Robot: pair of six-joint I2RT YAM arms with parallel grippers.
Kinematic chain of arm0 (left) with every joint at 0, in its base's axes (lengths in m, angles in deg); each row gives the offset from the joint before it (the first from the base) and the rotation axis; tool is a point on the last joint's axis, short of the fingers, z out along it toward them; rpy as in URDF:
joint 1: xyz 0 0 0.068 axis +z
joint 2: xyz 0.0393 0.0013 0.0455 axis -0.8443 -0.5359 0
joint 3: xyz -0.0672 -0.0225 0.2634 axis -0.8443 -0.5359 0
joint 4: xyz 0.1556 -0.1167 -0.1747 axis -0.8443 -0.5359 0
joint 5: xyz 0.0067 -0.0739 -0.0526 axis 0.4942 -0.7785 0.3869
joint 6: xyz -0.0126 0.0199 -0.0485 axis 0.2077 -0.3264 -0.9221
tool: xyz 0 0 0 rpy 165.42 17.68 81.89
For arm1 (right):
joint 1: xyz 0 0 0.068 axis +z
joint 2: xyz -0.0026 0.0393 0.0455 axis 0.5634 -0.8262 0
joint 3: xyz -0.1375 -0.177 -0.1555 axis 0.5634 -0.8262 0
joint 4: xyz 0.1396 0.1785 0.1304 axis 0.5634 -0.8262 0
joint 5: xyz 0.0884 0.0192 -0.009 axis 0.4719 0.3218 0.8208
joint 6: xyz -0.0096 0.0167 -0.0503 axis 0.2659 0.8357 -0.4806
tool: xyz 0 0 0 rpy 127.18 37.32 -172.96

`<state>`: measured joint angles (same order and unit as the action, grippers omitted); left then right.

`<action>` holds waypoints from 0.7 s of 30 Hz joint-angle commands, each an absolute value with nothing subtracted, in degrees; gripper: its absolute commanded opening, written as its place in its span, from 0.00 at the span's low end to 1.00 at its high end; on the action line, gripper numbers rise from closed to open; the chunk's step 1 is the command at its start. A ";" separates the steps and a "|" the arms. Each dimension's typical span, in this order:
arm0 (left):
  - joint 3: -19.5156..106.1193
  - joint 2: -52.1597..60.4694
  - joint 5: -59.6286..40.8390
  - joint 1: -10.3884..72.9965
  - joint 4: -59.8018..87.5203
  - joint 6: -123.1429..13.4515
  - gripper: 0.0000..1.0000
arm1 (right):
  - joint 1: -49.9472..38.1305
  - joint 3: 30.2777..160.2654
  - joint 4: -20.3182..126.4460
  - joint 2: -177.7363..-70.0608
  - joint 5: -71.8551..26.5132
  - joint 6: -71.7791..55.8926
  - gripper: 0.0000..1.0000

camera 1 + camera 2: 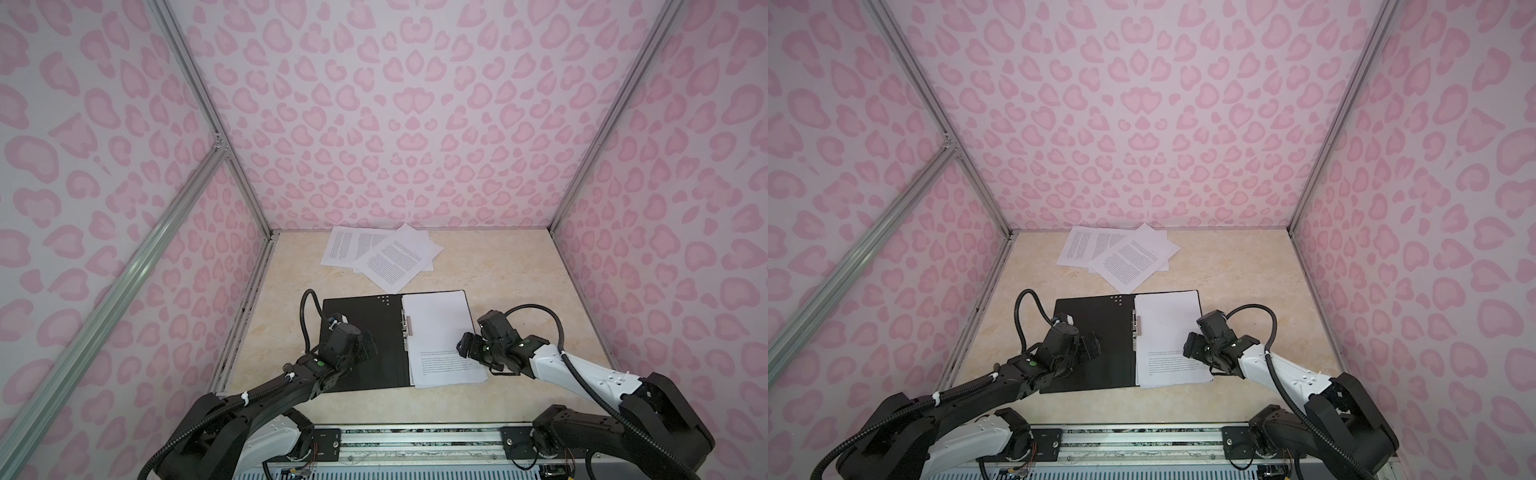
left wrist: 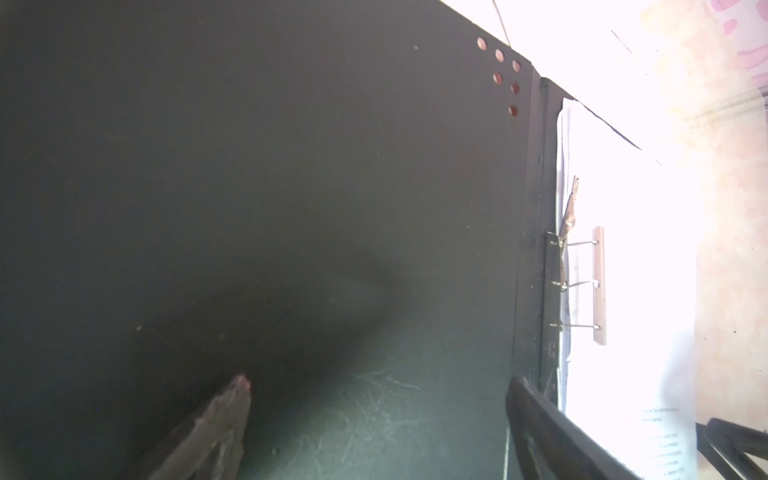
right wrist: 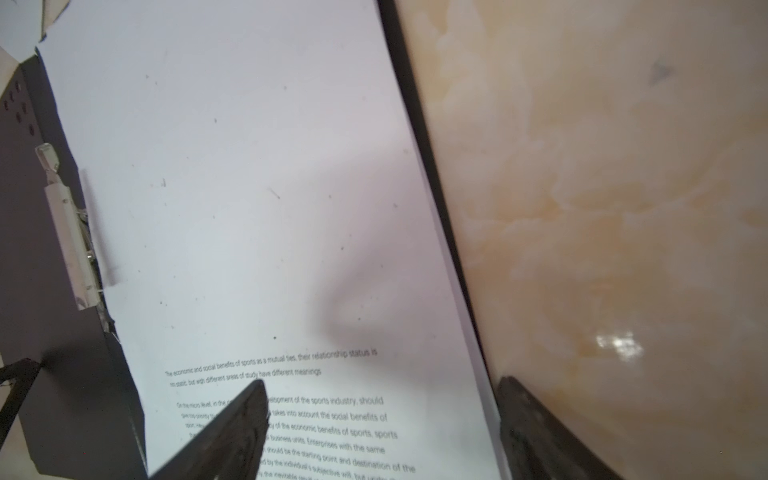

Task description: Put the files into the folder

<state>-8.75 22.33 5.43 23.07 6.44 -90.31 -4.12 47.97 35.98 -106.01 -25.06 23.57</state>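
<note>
both arms hover over the open folder on the counter: left gripper spread empty above its black left half, right gripper spread empty above the sheet lying in its right half. loose files lie fanned beyond the far edge, askew, seemingly nearer the left arm.

Left arm and right arm: black joints, white shells, ribbed black cables, white ties, green lights, dark left end effector, right end effector.
</note>
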 commanded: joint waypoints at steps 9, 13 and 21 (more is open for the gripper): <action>11.06 26.04 5.11 23.99 -21.21 -83.48 0.98 | -11.67 64.52 35.65 -115.07 -18.30 10.47 0.91; 21.44 14.87 -3.89 30.18 -16.47 -78.40 0.98 | -13.44 74.97 37.31 -126.80 -13.14 6.70 0.90; 53.85 -18.27 -11.25 38.13 -14.26 -70.47 0.98 | -19.28 97.60 45.45 -150.46 -7.35 10.40 0.89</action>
<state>47.42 -11.89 -6.96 37.06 -14.90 -75.14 -17.91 93.28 41.27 -145.90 -10.62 8.31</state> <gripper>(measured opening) 0.982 0.892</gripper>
